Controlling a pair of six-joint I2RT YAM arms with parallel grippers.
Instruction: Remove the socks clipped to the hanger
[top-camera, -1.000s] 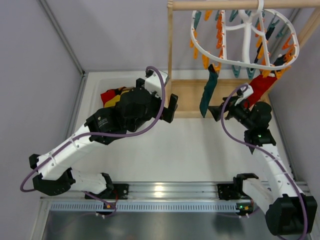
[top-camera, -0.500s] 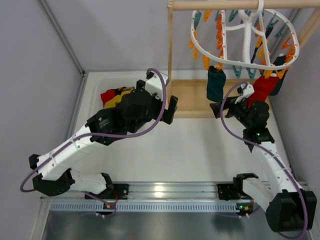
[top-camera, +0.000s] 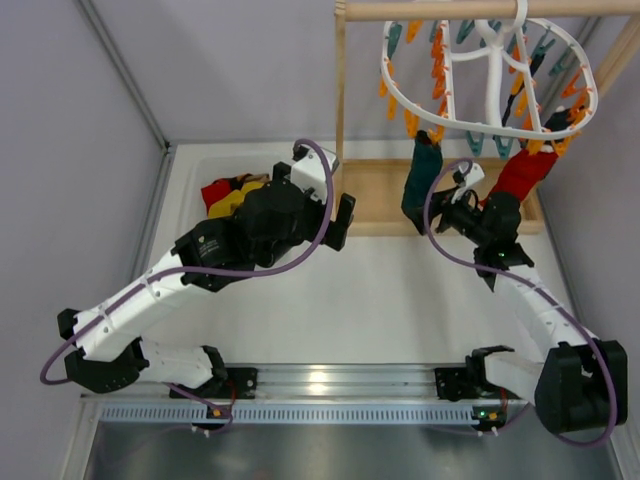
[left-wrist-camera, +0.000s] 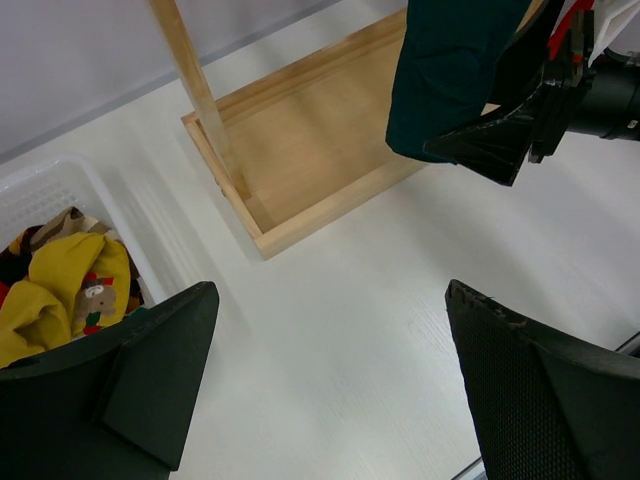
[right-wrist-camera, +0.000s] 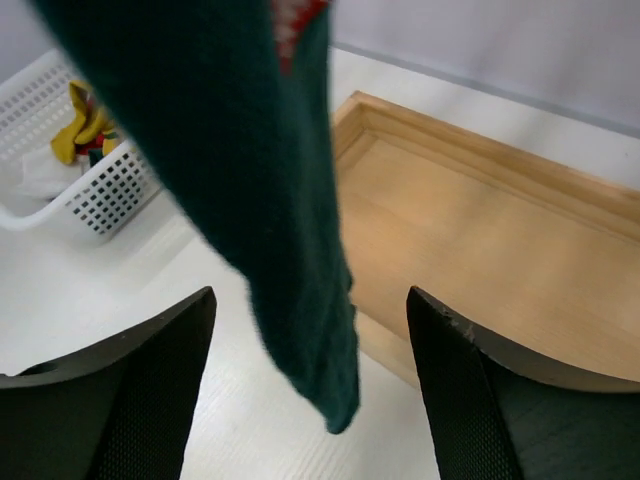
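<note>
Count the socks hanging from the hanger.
3: a dark teal sock at the near rim of the hanger; a red sock and another dark sock at its right side. More may be hidden.

A dark teal sock (right-wrist-camera: 270, 200) hangs between parted jaws, wooden tray (right-wrist-camera: 500, 250) behind, white basket (right-wrist-camera: 100, 190) at left, white bench (right-wrist-camera: 120, 290) beneath.

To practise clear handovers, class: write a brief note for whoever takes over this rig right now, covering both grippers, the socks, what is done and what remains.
Left gripper: open, empty, over the table beside the basket.
Right gripper: open, fingers either side of the hanging dark teal sock, not closed on it.
Done: a pile of socks lies in the basket.
Left: the dark teal sock, a red sock and another dark sock are clipped to the hanger; pull all three off.
</note>
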